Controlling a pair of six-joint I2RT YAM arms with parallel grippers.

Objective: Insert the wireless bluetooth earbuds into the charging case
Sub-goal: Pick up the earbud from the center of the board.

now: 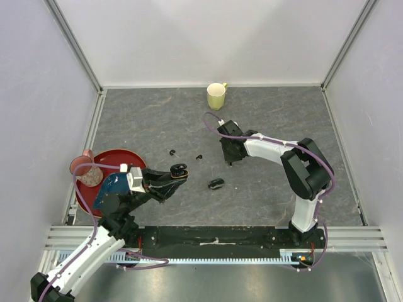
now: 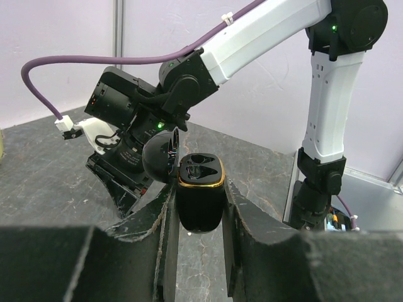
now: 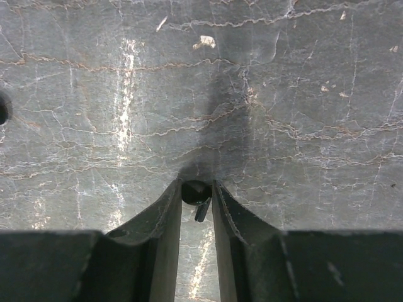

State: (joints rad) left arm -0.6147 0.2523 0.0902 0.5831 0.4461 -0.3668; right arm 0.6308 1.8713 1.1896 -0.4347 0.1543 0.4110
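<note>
Where the right gripper (image 3: 196,184) meets the table (image 3: 283,126), its jaws are closing on one earbud (image 3: 196,192): head at the fingertips (image 3: 173,196), stem and long axis running back along the fingers. Near left, the left gripper (image 2: 199,189) clamps the open charging case (image 2: 200,211), both sockets empty. A loose earbud (image 1: 172,151) and a second earbud (image 1: 199,156) lie between. None is seated yet.

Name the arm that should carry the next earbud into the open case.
Right. The right gripper is down at the table, fingers either side of an earbud, ready to lift it. The left gripper is occupied, shut on the open charging case and holding it up.
</note>
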